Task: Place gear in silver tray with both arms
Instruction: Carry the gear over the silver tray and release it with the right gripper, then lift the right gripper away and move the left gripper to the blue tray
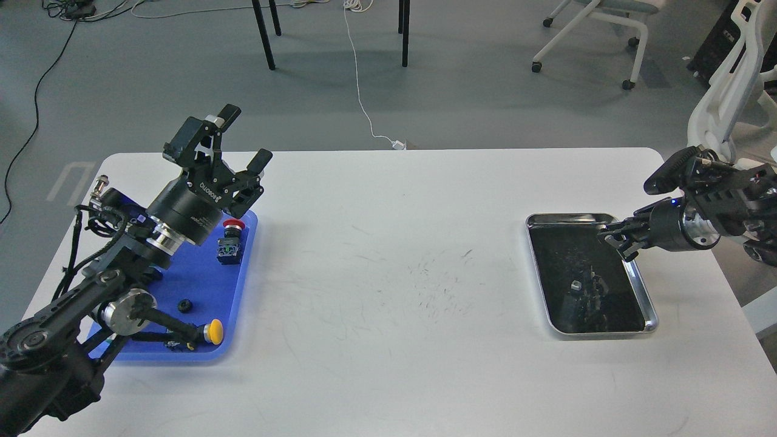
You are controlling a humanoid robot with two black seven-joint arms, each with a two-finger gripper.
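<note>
The gear (pixel 185 305) is a small black ring lying on the blue tray (pixel 200 276) at the left. The silver tray (pixel 564 217) lies at the right, with a dark bottom that shows only reflections. My left gripper (pixel 246 136) is open and empty, raised above the far end of the blue tray, well above the gear. My right gripper (pixel 618 240) hovers over the silver tray's far right rim. It is small and dark, so I cannot tell its fingers apart, and I see nothing in it.
On the blue tray there are also a red-capped push-button switch (pixel 230 241) and a yellow button (pixel 213 331). My left arm's links cover the tray's left side. Chairs and cables stand on the floor beyond the table's far edge.
</note>
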